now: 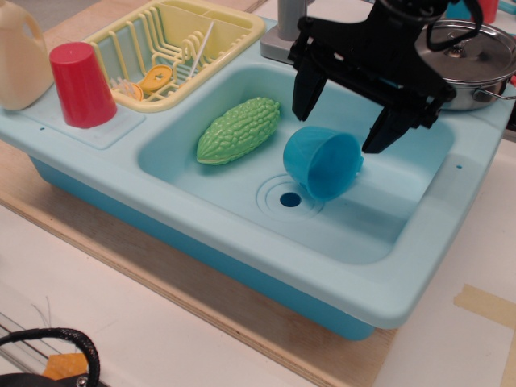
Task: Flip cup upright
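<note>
The small bright blue cup (322,163) lies on its side in the pale blue sink (387,234), mouth toward the front, next to the drain. My black gripper (339,131) hangs just above and behind the cup, open and empty. One finger (305,97) is at the cup's left rear, the other at its right rear. The fingertips do not touch the cup.
A green bitter gourd (239,130) lies in the sink left of the cup. A red cup (81,84) stands upside down on the left ledge beside a cream jug (20,52). A yellow dish rack (173,44) is behind, a steel pot (476,60) at right.
</note>
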Controlling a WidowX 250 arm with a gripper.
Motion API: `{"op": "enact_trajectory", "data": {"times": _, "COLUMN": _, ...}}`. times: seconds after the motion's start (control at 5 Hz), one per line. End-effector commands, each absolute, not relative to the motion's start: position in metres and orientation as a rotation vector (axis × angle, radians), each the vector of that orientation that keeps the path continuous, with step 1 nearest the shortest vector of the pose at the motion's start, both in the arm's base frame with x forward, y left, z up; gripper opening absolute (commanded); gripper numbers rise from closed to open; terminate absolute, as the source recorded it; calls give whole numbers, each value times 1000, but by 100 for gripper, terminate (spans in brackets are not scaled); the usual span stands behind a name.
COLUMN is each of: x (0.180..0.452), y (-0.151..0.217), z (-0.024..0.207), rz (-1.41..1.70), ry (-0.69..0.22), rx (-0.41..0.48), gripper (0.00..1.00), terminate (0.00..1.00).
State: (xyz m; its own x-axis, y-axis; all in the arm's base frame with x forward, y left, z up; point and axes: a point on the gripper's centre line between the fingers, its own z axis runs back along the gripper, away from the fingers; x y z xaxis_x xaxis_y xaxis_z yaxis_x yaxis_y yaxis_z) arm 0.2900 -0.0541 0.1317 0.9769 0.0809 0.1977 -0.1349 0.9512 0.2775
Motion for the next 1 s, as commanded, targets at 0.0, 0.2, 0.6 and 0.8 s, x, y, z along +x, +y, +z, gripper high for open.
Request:
{"op": "enact_trajectory", "data": {"times": 0.0, "x": 306, "y": -38, "z": 120, "rz": 106, "ry": -169, "rx": 251, "gripper": 100, "terminate": 0}}
{"op": "enact_trajectory", "data": {"times": 0.2, "x": 311, "y": -33, "z": 112, "rz": 95, "ry": -147, "rx": 226, "gripper": 100, "terminate": 0}}
{"op": "enact_trajectory", "data": {"times": 0.6, "x": 317, "y": -21, "z": 97, "rz": 99, "ry": -145, "rx": 188, "gripper": 0, "terminate": 0}}
{"op": "enact_trajectory", "data": {"times": 0.8, "x": 319, "y": -21, "z": 96, "rz": 95, "ry": -143, "rx": 172, "gripper": 0, "terminate": 0}}
